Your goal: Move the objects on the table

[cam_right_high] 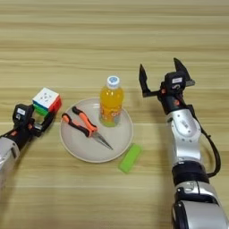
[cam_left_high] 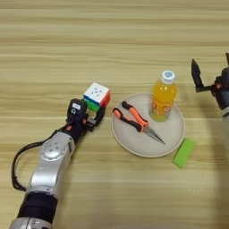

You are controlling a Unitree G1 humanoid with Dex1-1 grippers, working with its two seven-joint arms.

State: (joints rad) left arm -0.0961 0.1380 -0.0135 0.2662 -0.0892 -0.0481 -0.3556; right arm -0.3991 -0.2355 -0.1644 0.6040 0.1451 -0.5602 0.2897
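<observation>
The multicoloured puzzle cube point(cam_left_high: 97, 95) is at the left of a beige plate point(cam_left_high: 172, 141), white face up. My left gripper point(cam_left_high: 91, 112) is shut on the cube, with one black finger point(cam_left_high: 101, 114) against its lower right side. The cube's underside is hidden. The orange-juice bottle point(cam_left_high: 163, 99) with a white cap stands upright at the plate's far right. The orange-and-black pliers point(cam_left_high: 136, 120) lie across the plate, tips pointing right. My right gripper point(cam_right_high: 159, 66) is open to the right of the bottle, holding nothing. All of this rests on the wooden table point(cam_left_high: 112, 40).
A small green block point(cam_left_high: 184, 152) lies on the table just off the plate's near right rim. A black cable point(cam_left_high: 18, 167) loops beside my left forearm.
</observation>
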